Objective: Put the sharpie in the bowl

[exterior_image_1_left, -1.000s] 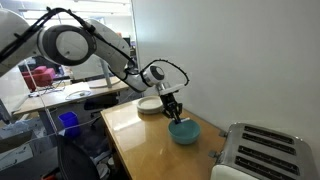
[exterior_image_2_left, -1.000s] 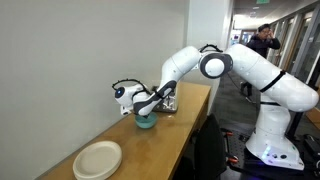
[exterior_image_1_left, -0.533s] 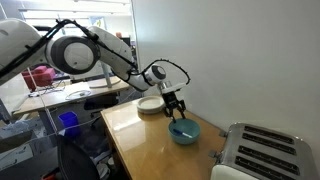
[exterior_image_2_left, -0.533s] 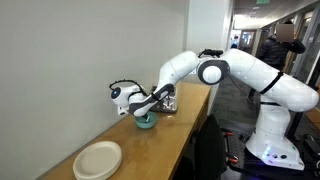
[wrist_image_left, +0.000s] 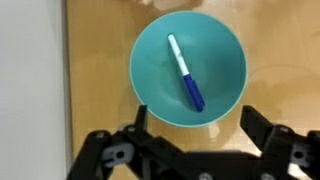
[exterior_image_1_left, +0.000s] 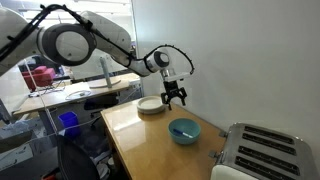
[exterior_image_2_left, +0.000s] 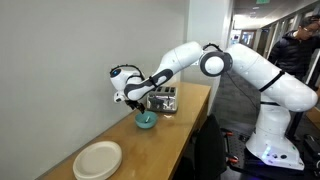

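Sharpie [wrist_image_left: 185, 72]: light, rigid, smooth-barrelled; lies inside bowl [wrist_image_left: 228, 45], diagonal. Best hold judged mid-barrel, across its width. Gripper [wrist_image_left: 197, 122] above bowl, jaws spread, empty.

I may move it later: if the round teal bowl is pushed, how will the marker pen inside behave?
The thin white marker pen with blue cap looks stiff and round, so it would probably roll inside the curved round teal bowl. Its raised wall likely keeps the pen in.
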Available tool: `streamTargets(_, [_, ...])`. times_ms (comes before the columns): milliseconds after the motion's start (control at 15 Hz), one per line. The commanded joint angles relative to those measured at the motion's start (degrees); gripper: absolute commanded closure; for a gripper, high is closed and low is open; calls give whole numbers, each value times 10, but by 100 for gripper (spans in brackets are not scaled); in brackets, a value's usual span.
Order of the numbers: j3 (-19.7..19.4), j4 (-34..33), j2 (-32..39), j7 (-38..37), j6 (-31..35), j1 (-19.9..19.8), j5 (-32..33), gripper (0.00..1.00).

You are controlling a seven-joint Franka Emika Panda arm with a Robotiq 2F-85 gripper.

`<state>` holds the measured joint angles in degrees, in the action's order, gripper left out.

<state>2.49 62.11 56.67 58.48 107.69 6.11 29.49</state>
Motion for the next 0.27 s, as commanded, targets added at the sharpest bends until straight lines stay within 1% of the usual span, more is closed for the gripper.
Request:
streamTargets(0, [28, 43, -46, 41, 2, -32, -58, 0])
streamTargets(200, [39, 69, -72, 61, 15, -49, -94, 0])
